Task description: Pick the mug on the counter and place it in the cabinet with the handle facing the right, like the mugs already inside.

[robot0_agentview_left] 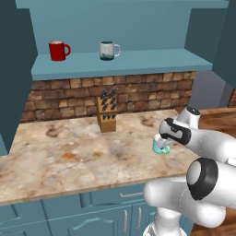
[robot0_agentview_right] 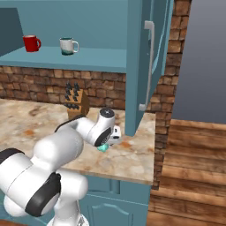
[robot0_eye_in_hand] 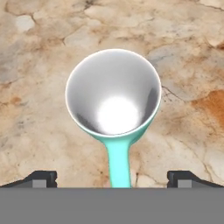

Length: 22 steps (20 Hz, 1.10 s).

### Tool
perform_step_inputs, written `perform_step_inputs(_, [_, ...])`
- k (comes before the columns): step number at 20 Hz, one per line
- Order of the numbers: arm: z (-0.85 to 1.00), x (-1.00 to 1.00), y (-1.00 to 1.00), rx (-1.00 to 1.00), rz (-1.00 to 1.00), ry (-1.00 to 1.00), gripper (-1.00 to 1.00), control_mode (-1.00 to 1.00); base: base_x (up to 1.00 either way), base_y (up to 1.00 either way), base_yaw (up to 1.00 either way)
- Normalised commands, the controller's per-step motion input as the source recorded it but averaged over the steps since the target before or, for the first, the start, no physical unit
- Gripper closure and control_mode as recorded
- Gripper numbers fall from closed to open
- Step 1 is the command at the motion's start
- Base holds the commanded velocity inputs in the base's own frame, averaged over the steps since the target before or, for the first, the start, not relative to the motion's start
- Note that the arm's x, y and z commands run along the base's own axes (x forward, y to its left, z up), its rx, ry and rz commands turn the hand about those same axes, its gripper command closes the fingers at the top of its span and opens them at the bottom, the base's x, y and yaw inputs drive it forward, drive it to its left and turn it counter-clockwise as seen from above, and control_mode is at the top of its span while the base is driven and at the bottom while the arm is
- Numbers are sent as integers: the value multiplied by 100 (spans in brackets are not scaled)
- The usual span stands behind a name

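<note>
Three mugs share this kitchen, and two of them sit high on the shelf of the teal cabinet, whose dark door hangs open at the right of the right base view. Below it the beige counter spreads wide, blotched brown and orange, backed by a brick wall against which a wooden knife block stands. Beneath the slab run blue drawer fronts. On the shelf the red mug and the grey mug with a green band stand upright and apart, both loops turned to the right.

The mint-green mug stands upright on the counter near its front right part, directly under the hand. The hand view looks straight down its vertical axis into the white lining, and its handle runs toward the bottom of that view, between the two finger tips. That direction is plain only there; the base views catch just a sliver of green below the wrist, the left one showing more than the right, and neither tells where the loop points in the room.

The gripper hovers above the mug with its jaws spread wide, the fingertips well apart and clasping nothing.
</note>
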Motion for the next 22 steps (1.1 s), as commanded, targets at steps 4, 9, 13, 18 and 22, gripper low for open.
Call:
perform_step_inputs(4, [-8, 16, -5, 0, 0, 0, -100, -100, 0, 0, 0])
perform_step_inputs(9, [-10, 14, -5, 1, 1, 0, -100, -100, 0, 0, 0])
perform_step_inputs(13, [-19, 7, 0, 0, 1, 0, -100, -100, 0, 0, 0])
perform_step_inputs(18, [-10, -1, 0, 0, 0, -1, 100, -100, 0, 0, 0])
perform_step_inputs(22, [6, -15, 0, 1, 0, -2, 100, -100, 0, 0, 0])
